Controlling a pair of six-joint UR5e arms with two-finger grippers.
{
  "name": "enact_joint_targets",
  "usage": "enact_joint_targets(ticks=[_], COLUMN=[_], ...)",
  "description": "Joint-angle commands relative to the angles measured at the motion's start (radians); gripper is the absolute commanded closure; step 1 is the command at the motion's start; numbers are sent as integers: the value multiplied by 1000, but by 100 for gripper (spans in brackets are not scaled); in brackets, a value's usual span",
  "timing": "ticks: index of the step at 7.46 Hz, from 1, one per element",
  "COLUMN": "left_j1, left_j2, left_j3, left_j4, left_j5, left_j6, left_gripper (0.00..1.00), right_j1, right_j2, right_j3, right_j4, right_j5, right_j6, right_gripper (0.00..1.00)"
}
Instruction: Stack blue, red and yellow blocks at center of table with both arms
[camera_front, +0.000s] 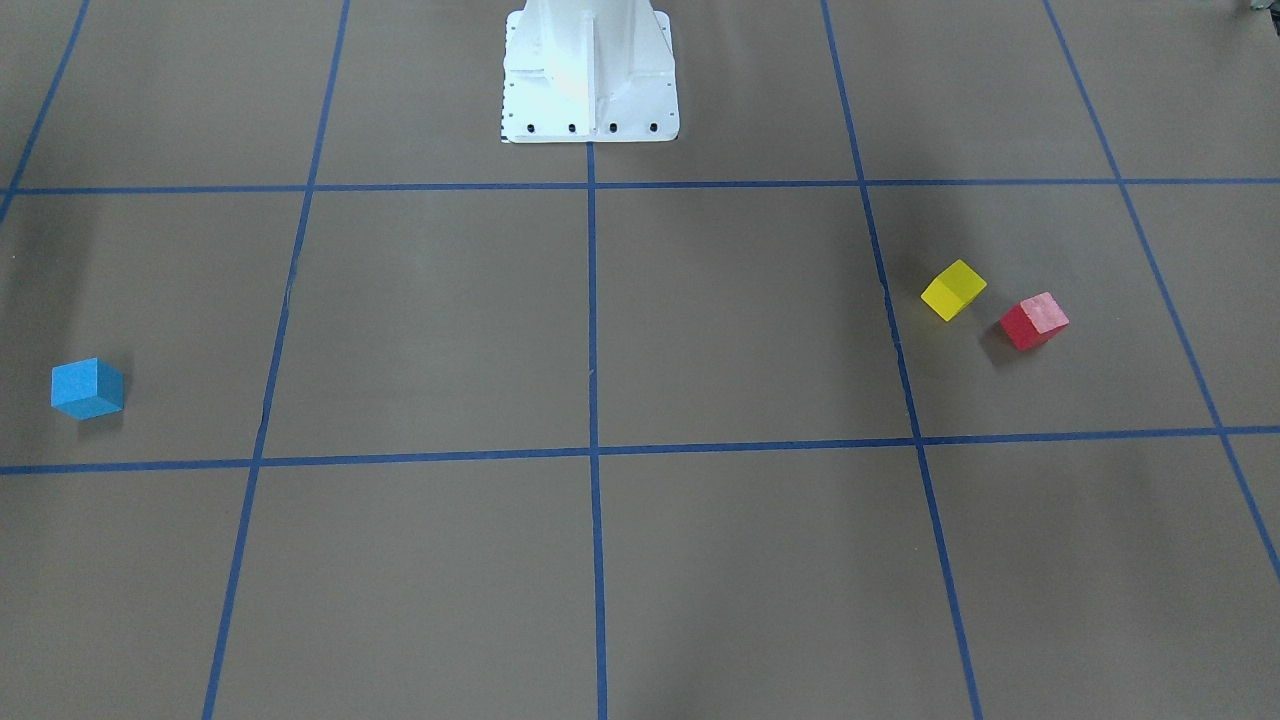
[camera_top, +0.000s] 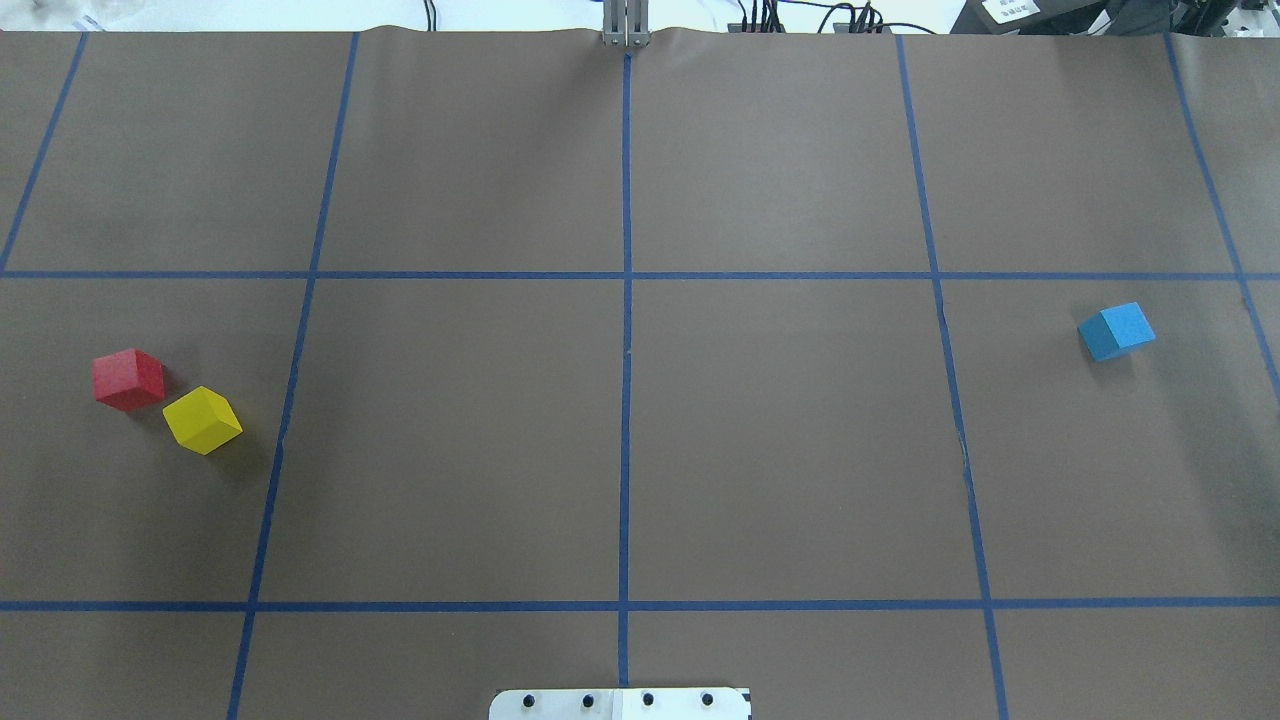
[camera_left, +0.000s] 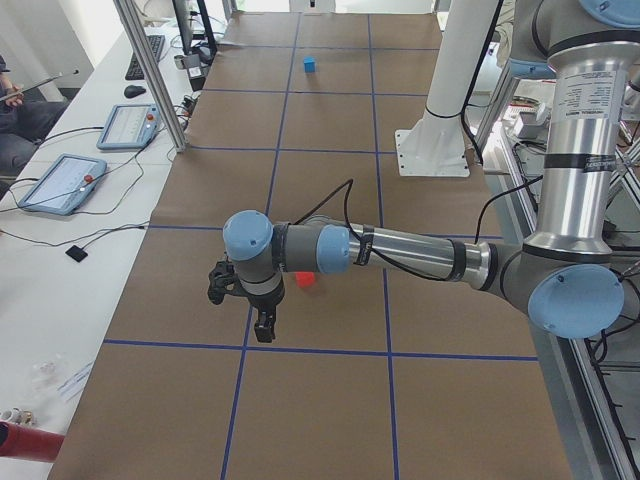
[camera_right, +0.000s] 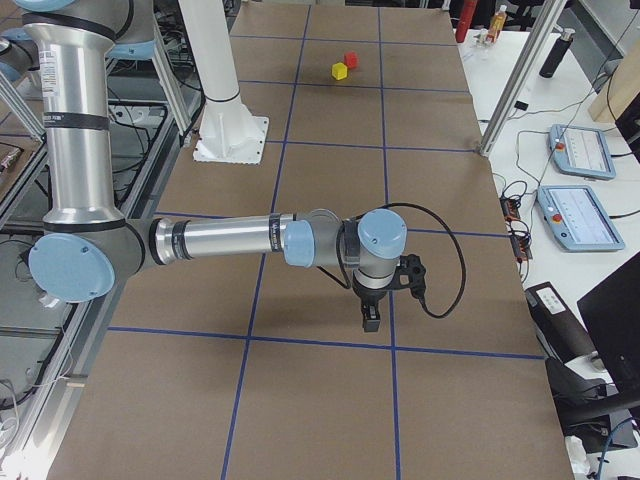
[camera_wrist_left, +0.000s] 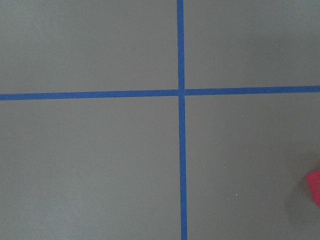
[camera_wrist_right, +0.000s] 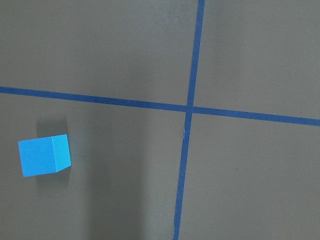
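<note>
The blue block (camera_top: 1116, 331) lies at the table's right side; it also shows in the front view (camera_front: 88, 388) and the right wrist view (camera_wrist_right: 44, 155). The red block (camera_top: 128, 379) and the yellow block (camera_top: 202, 420) lie close together at the left side. A red corner shows at the edge of the left wrist view (camera_wrist_left: 314, 186). My left gripper (camera_left: 264, 328) hangs above the table near the red block (camera_left: 307, 279). My right gripper (camera_right: 370, 318) hangs over the right end. Both show only in side views, so I cannot tell whether they are open or shut.
The white robot pedestal (camera_top: 620, 703) stands at the near middle edge. Blue tape lines (camera_top: 626, 275) form a grid on the brown table. Teach pendants (camera_left: 62, 182) lie on a side bench beyond a metal post (camera_left: 150, 75).
</note>
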Motion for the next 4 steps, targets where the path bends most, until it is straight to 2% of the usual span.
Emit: enact_joint_targets(ticks=[1, 2, 4], left_j1=[1, 1, 1], left_j2=[5, 5, 5], left_j3=[-12, -6, -5], left_j4=[-4, -8, -8], left_j5=[-1, 0, -1], left_j6=[-2, -2, -4], left_gripper=[0, 0, 0], right_j1=[-5, -14, -133], right_j2=[70, 61, 75], right_j3=[11, 8, 33], right_j4=[-5, -1, 1], right_j5=[-8, 7, 36], right_j6=[6, 8, 26], right_gripper=[0, 0, 0])
